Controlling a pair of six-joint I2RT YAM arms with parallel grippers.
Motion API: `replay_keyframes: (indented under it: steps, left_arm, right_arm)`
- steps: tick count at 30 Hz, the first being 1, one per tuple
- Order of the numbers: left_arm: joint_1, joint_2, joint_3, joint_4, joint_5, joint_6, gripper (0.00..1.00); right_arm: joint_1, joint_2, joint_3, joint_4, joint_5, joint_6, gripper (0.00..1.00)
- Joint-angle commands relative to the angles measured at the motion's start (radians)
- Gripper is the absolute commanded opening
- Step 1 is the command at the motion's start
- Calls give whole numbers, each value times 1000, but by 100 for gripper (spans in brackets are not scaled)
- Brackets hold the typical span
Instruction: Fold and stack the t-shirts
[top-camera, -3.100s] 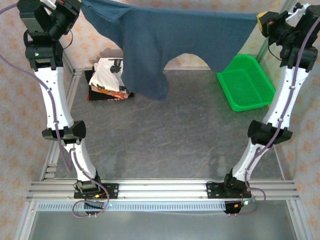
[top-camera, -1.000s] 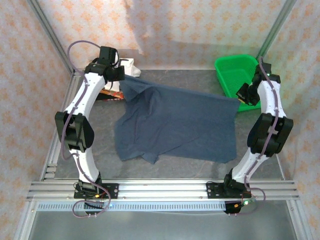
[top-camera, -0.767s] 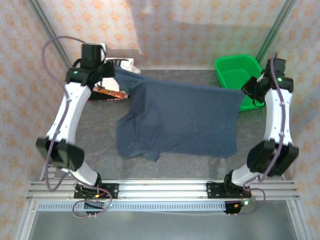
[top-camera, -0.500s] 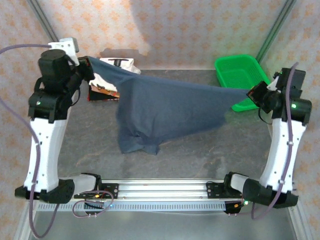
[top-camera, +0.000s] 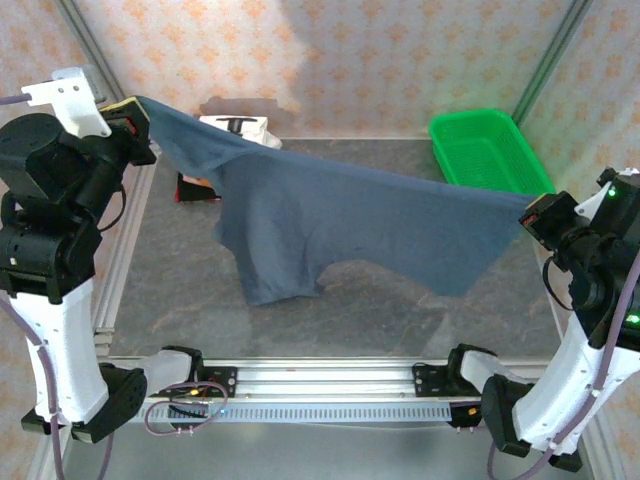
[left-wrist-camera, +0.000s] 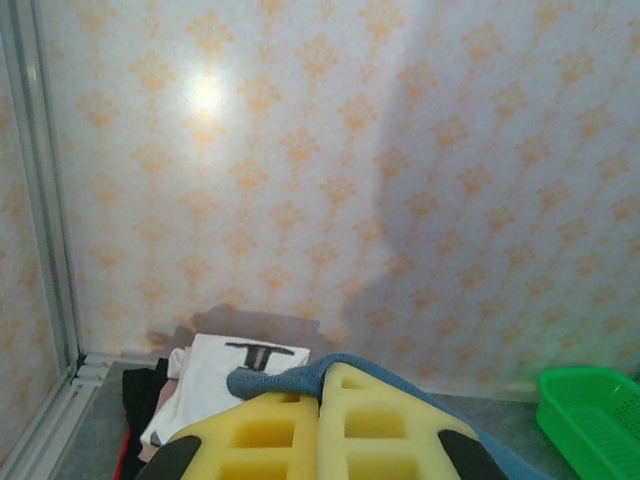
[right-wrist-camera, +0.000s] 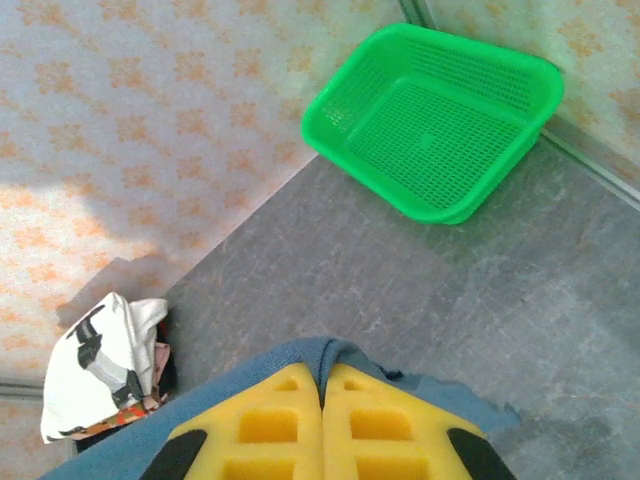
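Navy shirt (top-camera: 350, 225) is back up in the air! 1 s ago most of it lay on the table (top-camera: 400, 300), bunched at its near-left corner, w/ both arms low at the far side. Now both arms have swung up and back toward the near edge, and the cloth hangs stretched between them.

Left claw (top-camera: 128, 112) is pressed together on 1 top corner, and the left wrist cam shows blue cloth squeezed out past the pads. Right claw (top-camera: 535, 215) pinches the other corner the same way. A loose flap hangs low near the table, but contact can't be told.

Folded shirts (top-camera: 240, 127) wait far-left, basket (top-camera: 490, 155) far-right.

Likely meaning: that lay-down wasn't flat enough, so it's a re-do, and no fold has started yet.
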Motion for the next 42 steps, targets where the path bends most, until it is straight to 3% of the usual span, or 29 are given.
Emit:
replay_keyframes:
  steps: [1, 11, 17, 22, 30, 35, 42]
  left_arm:
    - [12, 14, -1, -5, 9, -6, 0]
    - [-6, 62, -338, 138, -2, 9, 0]
    - [-45, 247, -426, 256, -33, 29, 0]
    - [-113, 525, -280, 269, -99, 74, 0]
    - [-202, 975, 160, 160, -247, 128, 0]
    - [-259, 1062, 261, 173, -316, 125, 0]
    - [-310, 1081, 269, 187, -335, 123, 0]
  right_arm:
    - [-8, 31, -56, -27, 92, -24, 0]
    - [-11, 1, -490, 218, 245, -87, 0]
    - [-30, 119, -618, 368, 395, -184, 0]
    - [-36, 272, -682, 503, 509, -244, 0]
    - [-35, 465, -688, 654, 680, -333, 0]
    - [-36, 490, -695, 701, 708, -351, 0]
    - [-36, 451, -765, 735, 677, -332, 0]
